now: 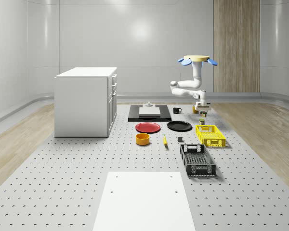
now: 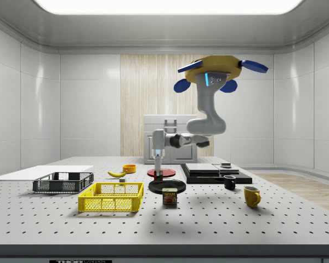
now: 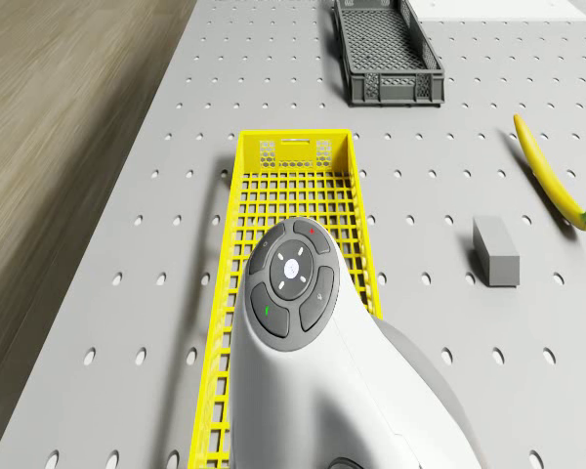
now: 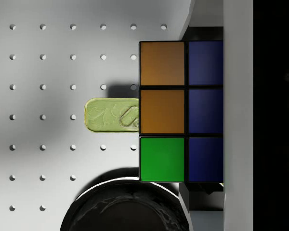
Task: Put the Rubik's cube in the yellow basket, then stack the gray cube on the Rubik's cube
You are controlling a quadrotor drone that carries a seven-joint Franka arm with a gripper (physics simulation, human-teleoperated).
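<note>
Perforated gray surface (image 1: 62, 192) below. Drone (image 1: 198, 59) hovers beyond yellow basket (image 1: 210, 135). End effector (image 1: 202, 111) grips the Rubik's cube (image 4: 180, 111), faces square to the fingers, no long axis. Spam can (image 4: 111, 115) directly beneath, partly hidden by cube. Gray cube (image 3: 495, 251) lies beside basket.

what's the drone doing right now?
The drone hovers above the table, near the far end of the yellow basket. Its tool holds the Rubik's cube in the air, above a can and beside the black plate. The cube is not yet in the basket. The gray cube sits untouched on the table between the basket and the banana.
</note>
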